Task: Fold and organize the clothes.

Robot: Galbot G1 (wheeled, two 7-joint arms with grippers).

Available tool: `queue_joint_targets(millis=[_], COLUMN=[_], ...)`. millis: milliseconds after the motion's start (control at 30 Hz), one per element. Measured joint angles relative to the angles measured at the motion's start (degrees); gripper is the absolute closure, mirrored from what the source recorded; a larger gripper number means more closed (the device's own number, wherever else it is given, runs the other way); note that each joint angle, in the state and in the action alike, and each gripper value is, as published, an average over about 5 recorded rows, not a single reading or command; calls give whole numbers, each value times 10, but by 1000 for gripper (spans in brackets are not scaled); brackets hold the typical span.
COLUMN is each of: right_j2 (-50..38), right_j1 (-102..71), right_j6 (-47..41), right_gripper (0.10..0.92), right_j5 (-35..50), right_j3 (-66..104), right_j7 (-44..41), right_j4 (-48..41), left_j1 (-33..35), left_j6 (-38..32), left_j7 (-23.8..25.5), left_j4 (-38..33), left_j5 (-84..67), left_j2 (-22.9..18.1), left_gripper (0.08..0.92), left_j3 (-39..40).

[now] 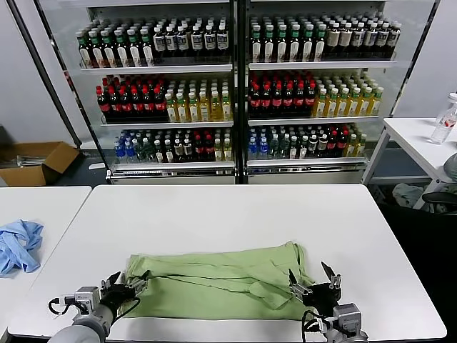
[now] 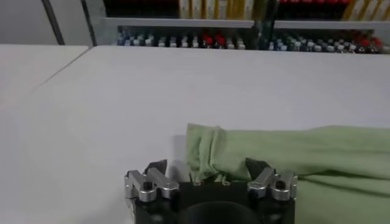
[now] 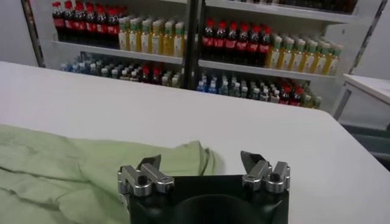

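Two spread-open grippers — left gripper (image 1: pixel 127 284), right gripper (image 1: pixel 312 279) — flank the flat green polo shirt (image 1: pixel 214 280) at its near corners.

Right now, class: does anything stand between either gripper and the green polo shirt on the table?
Nothing visible does. The left gripper sits open at one end of the green polo shirt, the right gripper open at the other; only bare white table surrounds it.
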Motion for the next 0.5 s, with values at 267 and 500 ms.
queue_joint_targets(millis=[267,500], right_j2=[4,5], right_j1=[-6,-9], right_j6=[6,8], right_gripper=[203,203], right_j5=[-13,-17], right_j3=[2,4], right_j7=[0,0], right_j4=[6,9], left_j1=[1,0], left_j6=[-2,-6], left_j7=[-17,-16], left_j4=[9,7], left_j5=[-44,-62], left_j2=[-24,-36], left_gripper=[497,705], left_j3=[5,11])
